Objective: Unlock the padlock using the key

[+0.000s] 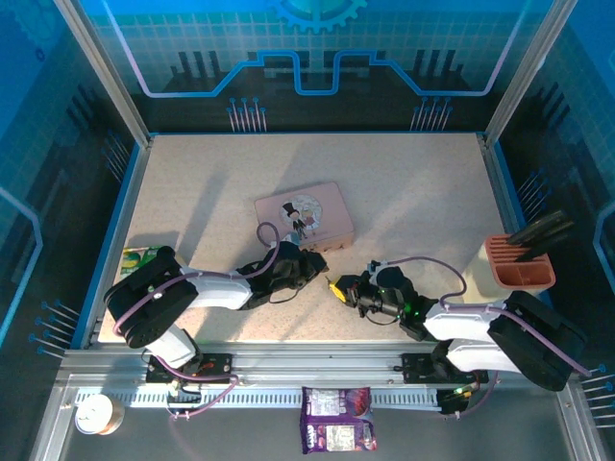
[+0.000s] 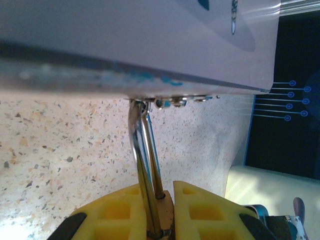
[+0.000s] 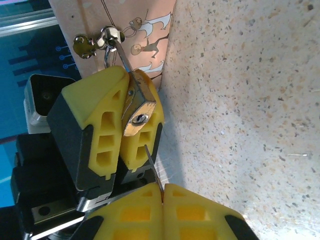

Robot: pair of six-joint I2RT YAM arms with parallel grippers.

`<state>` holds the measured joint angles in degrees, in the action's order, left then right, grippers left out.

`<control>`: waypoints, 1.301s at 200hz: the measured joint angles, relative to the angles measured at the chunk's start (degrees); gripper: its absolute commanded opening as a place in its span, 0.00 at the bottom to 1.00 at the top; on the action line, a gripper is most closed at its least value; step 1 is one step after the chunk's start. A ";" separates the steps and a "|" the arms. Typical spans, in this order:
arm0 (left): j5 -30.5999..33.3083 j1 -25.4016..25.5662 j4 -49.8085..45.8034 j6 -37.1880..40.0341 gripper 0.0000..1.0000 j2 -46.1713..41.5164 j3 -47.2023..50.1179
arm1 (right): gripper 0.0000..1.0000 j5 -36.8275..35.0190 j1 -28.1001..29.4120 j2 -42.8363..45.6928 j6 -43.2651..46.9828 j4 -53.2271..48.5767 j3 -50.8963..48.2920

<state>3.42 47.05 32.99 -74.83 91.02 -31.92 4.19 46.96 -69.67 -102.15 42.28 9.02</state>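
The brass padlock (image 3: 137, 112) is clamped between the yellow fingers of my left gripper (image 2: 167, 192), which is shut on its body (image 2: 169, 216). Its silver shackle (image 2: 142, 155) runs up through the hasp (image 3: 107, 37) on the pink tin (image 1: 304, 213). The keyhole (image 3: 139, 118) faces my right gripper (image 3: 163, 189). That gripper is shut on the thin dark key (image 3: 154, 167), whose tip stands just below the keyhole, apart from it and beside a left finger. In the top view the left gripper (image 1: 312, 261) and right gripper (image 1: 336, 286) meet in front of the tin.
A salmon holder with dark tools (image 1: 519, 264) stands at the right edge. A green packet (image 1: 139, 259) lies at the left edge. A purple bag (image 1: 336, 432) and a cup (image 1: 99, 415) sit below the table's front rail.
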 measured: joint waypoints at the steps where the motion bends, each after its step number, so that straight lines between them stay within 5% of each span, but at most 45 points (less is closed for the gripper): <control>1: 0.07 0.00 0.07 -0.02 0.00 0.02 0.00 | 0.00 -0.07 0.00 0.07 -0.11 0.00 -0.04; 101: 3.04 1.60 7.58 -0.26 0.00 0.76 2.75 | 0.00 -3.34 0.02 0.46 -5.73 1.84 -1.22; 218: 5.60 2.38 16.52 -0.37 0.00 1.88 5.95 | 0.00 -3.37 2.93 -24.09 -12.07 30.64 -1.31; 260: 5.88 2.29 17.97 -0.26 0.00 1.88 6.80 | 0.00 -4.20 3.61 -24.33 -12.50 34.38 -1.99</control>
<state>9.30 49.34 50.96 -75.09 92.90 -25.12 -0.01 50.57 -94.00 -114.65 76.66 7.03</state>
